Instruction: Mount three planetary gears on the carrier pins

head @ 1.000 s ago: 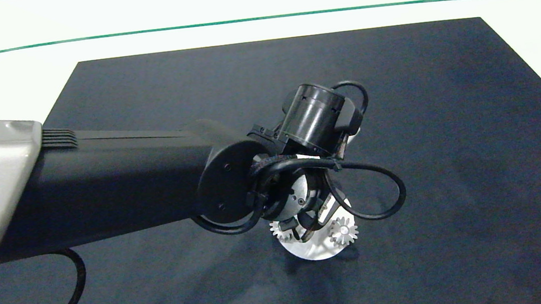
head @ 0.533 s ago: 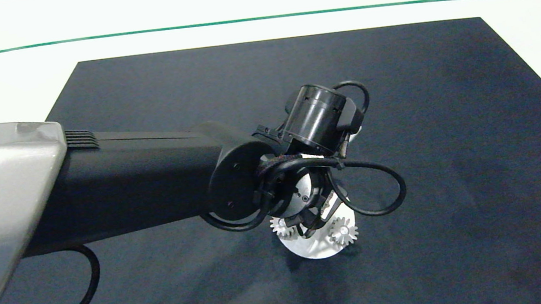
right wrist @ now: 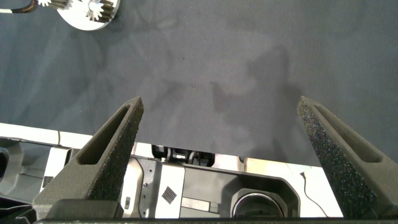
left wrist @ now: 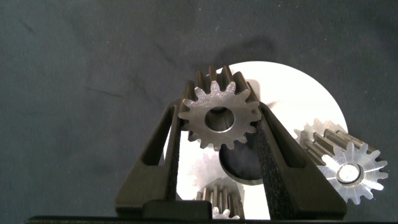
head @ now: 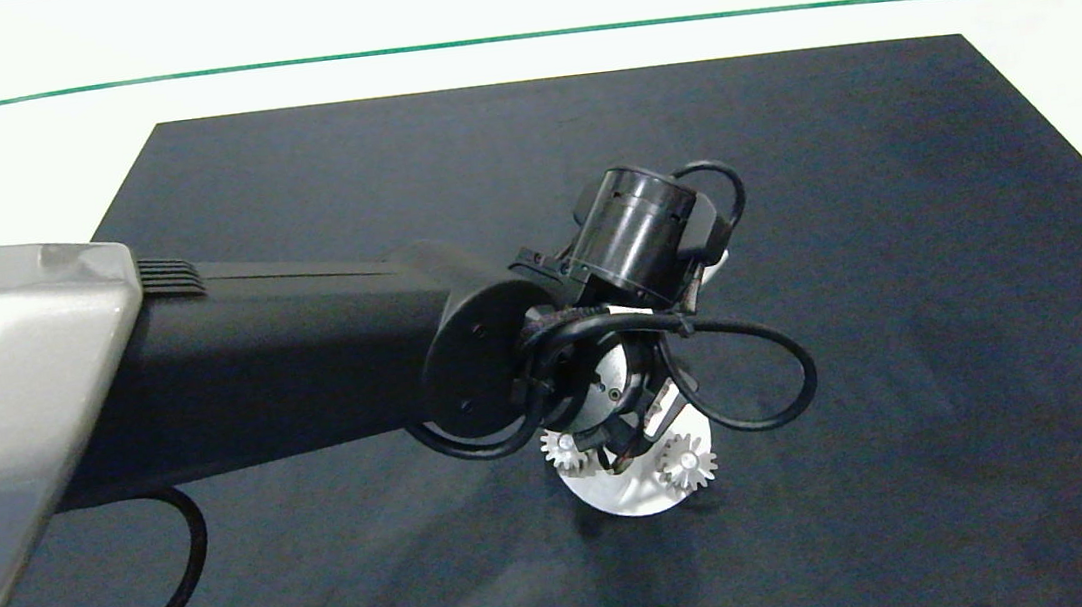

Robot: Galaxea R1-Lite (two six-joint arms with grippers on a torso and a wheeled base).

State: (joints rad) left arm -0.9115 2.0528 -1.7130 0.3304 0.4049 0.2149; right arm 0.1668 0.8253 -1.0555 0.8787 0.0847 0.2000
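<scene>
A: L gripper (left wrist: 219,134) status?

B: I've got it clamped on one gear (left wrist: 219,118); both pads press its teeth from either side, bore facing the wrist cam; it hangs over the white disc (left wrist: 292,99), near the disc's rim; can't tell from here if it's on a pin or just above.

A: Other gears?

B: Two already sit on the disc; in wrist view one (left wrist: 345,168) is beside the held gear w/ a pin end showing in its bore; another (left wrist: 219,202) peeks out low between the fingers, mostly hidden. Head view shows two gears (head: 686,461) (head: 561,449) at the disc's (head: 622,496) near edge on the dark mat (head: 893,206).

A: Change vs 1 s ago?

B: Small; L arm has slid a bit further in from the left, wrist nudged slightly up-right; disc and both seated gears same spots.

A: What does one view give that the others don't?

B: Head cam: wrist and cables hide the held gear, so grip is only readable from L wrist cam. R wrist cam: R gripper (right wrist: 227,155) spread wide, holding nothing, hovering well apart over bare mat; disc w/ gears (right wrist: 87,12) shows tiny in its far corner. R arm isn't in head view at all.
</scene>
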